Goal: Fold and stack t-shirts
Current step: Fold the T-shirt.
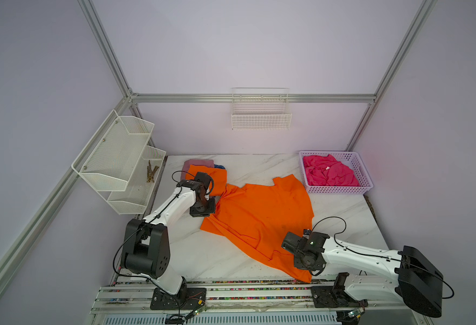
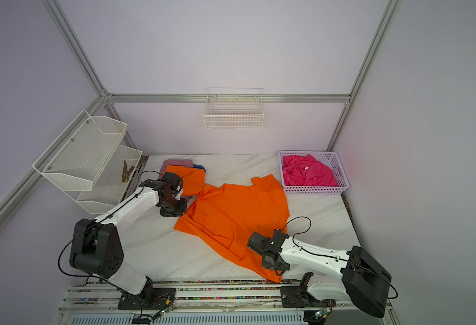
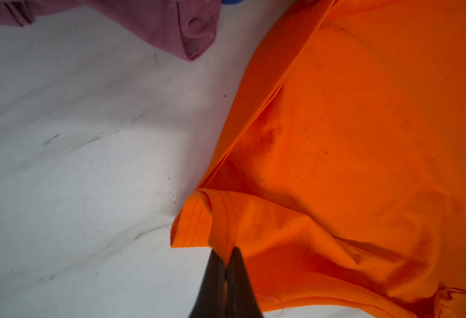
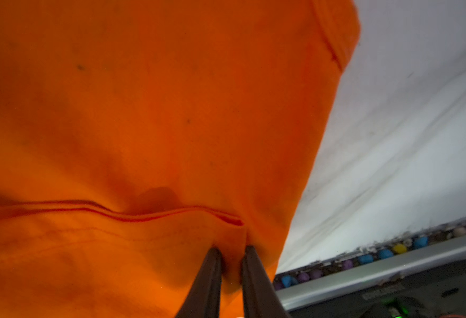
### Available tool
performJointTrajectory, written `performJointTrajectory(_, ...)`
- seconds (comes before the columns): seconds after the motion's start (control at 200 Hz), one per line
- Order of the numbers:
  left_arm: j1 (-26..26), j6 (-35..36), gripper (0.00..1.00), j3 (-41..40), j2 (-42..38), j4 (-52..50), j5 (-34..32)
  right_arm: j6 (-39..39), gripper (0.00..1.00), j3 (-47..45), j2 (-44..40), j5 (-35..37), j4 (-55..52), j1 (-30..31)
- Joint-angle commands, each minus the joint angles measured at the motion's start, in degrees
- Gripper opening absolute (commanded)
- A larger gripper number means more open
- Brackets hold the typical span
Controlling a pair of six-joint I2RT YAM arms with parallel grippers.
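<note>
1. Way over on the left, a white mesh rack (image 1: 113,152) hung off the wall frame. There were some brownish bits in its lower tray, too small to make out.
2. At the back-left corner of the marble bench (image 1: 203,253) sat the pile. A folded orange shirt (image 1: 220,177) lay on top, with a mauve shirt (image 1: 199,162) and a sliver of blue shirt (image 1: 220,167) poking out from under its far side.
3. The left pincer (image 3: 228,254) pointed down just in front of that pile. It was squeezed tight on a stitched hem at the left edge of the loose orange shirt (image 1: 262,213).
4. That loose orange shirt lay spread out and a bit rumpled across the middle of the bench. Its far-left corner ran right up to the pile, and its near-right corner reached the bench's front edge.
5. A white wire basket (image 1: 260,121) hung on the back wall, above the bench.
6. The right pincer (image 4: 233,252) was down at the shirt's near-right corner. Its tips sat close together with a pucker of orange cloth nipped between them, and a fold ran across the cloth just past them.
7. Back right, a lavender basket (image 1: 338,190) stood just beside the shirt's far sleeve, with a hot pink shirt (image 1: 329,171) crumpled inside it.
</note>
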Motion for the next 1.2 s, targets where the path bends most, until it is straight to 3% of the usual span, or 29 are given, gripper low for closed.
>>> performJointTrajectory(0.0,0.4,1.0,0.0,-0.8,-2.1,0.5,0.5,-0.1,0.11,-0.6,-1.4,0.0,1.6,-0.2)
performJointTrajectory(0.105,0.4,1.1,0.0,-0.8,-2.1,0.5,0.5,-0.3,0.0,-1.0,-1.6,-0.4,1.5,-0.2)
performJointTrajectory(0.65,0.4,1.0,0.0,-0.8,-1.8,0.5,0.5,-3.8,0.0,16.0,-4.7,3.4,-9.9,-0.2)
performJointTrajectory(0.84,0.4,1.0,0.0,-0.8,-1.8,0.2,0.2,-2.8,0.0,20.0,-3.7,8.2,-14.4,-0.2)
performJointTrajectory(1.195,0.4,1.1,0.0,-0.4,-1.7,-0.8,-1.6,2.3,0.0,19.6,-7.8,16.8,-20.5,-1.2)
